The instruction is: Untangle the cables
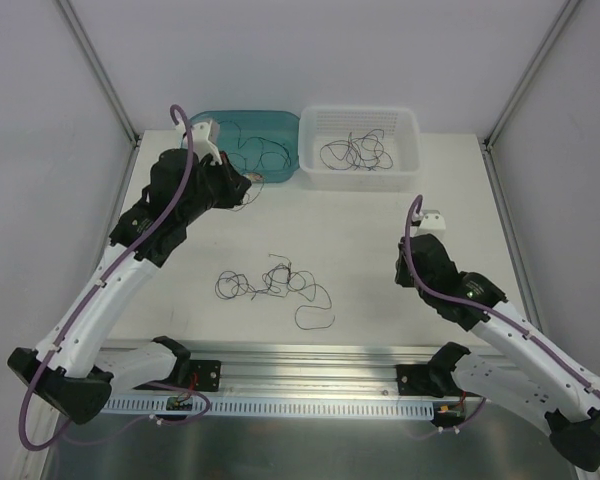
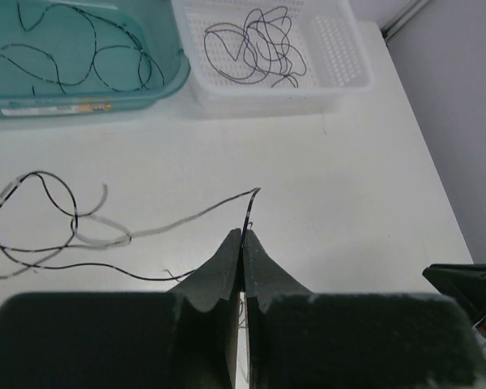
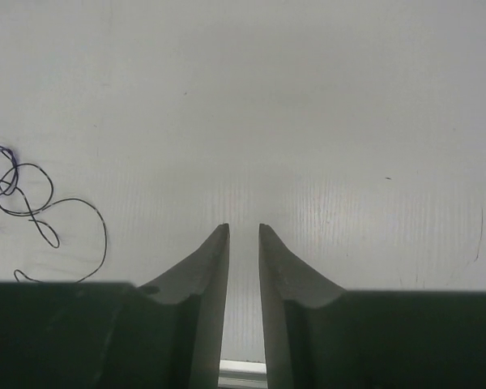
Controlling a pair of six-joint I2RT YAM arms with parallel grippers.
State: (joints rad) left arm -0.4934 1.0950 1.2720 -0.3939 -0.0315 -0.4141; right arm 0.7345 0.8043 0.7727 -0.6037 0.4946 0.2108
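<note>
My left hand pinches one cable; my right hand, narrowly parted, empty, hangs right of the tangle.

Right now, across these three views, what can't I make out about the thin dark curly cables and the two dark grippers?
- Top view: the left gripper is seen from above, and its own body hides the fingertips and grip.
- Left wrist view: the thin dark cable pinched there blurs pale mid-length. Loops run off the left edge, so its end cannot be traced.
- Right wrist view: the tangle of cables is cut by the left edge.
</note>
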